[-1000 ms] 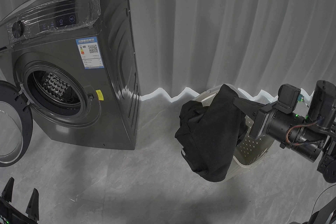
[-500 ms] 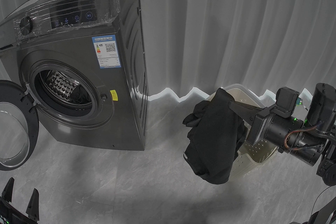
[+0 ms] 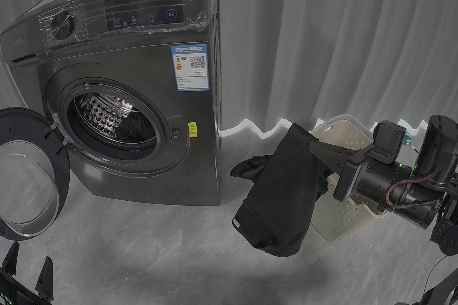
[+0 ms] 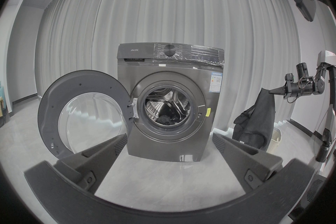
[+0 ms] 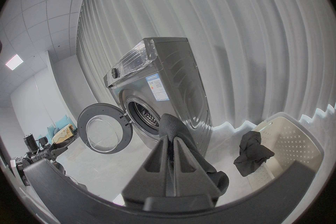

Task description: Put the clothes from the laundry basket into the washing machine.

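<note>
— Any grip with the right gripper (image 3: 312, 145)?
— Yes. Pressed together on the top fold of a black garment (image 3: 279, 198), with the fold squeezed between both fingers (image 5: 157, 158) in the wrist view.
— And below the tips?
— Hangs straight down from them, loose and bunched at the lower end, clear of the floor (image 3: 167, 244).
— Where to look for the basket (image 3: 350, 120)?
— Just behind and beneath the right gripper, on the floor, partly hidden by the garment. Pale, with a perforated bottom.
— Anything by it?
— A second cloth (image 5: 252, 153), also black, at the basket's corner, off to the side of the right gripper and apart from it. Over the rim or on the floor: cannot tell.
— And the washer (image 3: 143, 48)?
— Ahead of the right gripper's tips, well apart. Stands with the door (image 3: 28, 177) swung wide open and a dark bundle (image 3: 136, 127) lying in the drum (image 3: 102, 113).
— Left gripper (image 3: 28, 257)?
— Low, fingers spread wide, nothing between them. Points at the washer's opening, with the door ahead and off to one side, well apart from both.
— Farther off?
— A pale curtain (image 3: 334, 34) past the tips of both grippers, behind washer and basket.
</note>
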Controlling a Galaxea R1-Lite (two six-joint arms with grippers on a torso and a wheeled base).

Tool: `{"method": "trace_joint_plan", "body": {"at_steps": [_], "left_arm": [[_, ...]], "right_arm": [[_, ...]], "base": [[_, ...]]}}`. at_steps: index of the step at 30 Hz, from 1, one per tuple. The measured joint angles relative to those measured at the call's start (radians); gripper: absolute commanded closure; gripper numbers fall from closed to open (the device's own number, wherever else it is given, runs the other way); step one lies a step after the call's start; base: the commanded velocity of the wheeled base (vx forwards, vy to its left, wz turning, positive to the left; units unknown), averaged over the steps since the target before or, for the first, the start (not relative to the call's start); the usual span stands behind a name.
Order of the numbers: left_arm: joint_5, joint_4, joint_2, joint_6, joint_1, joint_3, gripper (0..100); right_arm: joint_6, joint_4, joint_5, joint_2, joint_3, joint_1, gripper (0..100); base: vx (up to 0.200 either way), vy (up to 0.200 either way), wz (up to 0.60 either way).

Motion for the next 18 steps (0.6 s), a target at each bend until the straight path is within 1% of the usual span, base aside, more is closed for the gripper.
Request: {"method": "trace_joint_plan", "body": {"at_steps": [16, 18], "left_arm": [[0.000, 0.000, 0.000, 0.000, 0.000, 0.000, 0], [0.001, 0.000, 0.000, -0.001, 0.000, 0.000, 0]], "right_arm": [[0.000, -0.003, 0.001, 0.004, 0.009, 0.012, 100], [-0.001, -0.003, 0.002, 0.005, 0.009, 0.013, 100]], "base": [[0.000, 0.200, 0.00], [0.000, 0.000, 0.00]]}}
